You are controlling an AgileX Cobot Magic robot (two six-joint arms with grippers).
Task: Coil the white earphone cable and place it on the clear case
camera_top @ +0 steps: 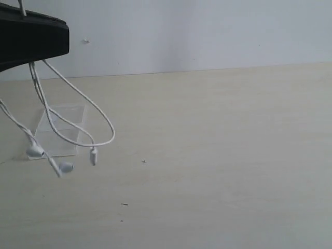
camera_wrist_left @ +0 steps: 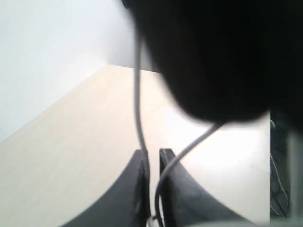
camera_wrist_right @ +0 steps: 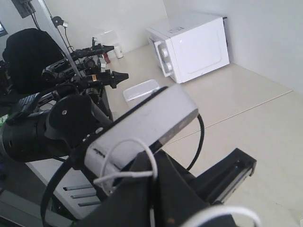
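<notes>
The white earphone cable (camera_top: pixel 78 92) hangs in loose loops from a black arm part (camera_top: pixel 31 39) at the top left of the exterior view. Its two earbuds (camera_top: pixel 35 151) (camera_top: pixel 66 167) and a small end piece (camera_top: pixel 93 155) dangle well above the table. The clear case (camera_top: pixel 72 115) lies on the table behind the hanging loops. My left gripper (camera_wrist_left: pixel 152 153) has its jaws closed to a narrow slit with two cable strands (camera_wrist_left: pixel 138 104) running through it. My right gripper (camera_wrist_right: pixel 154 160) is shut, with a cable loop (camera_wrist_right: pixel 142 146) coming out of its tip.
A pale wooden table (camera_top: pixel 218 155) stretches right of the case up to a white wall (camera_top: pixel 207 31). The right wrist view shows a white microwave (camera_wrist_right: pixel 194 47), a white box (camera_wrist_right: pixel 141 90) and camera gear on stands (camera_wrist_right: pixel 90 71) beyond the other arm's silver camera housing (camera_wrist_right: pixel 147 123).
</notes>
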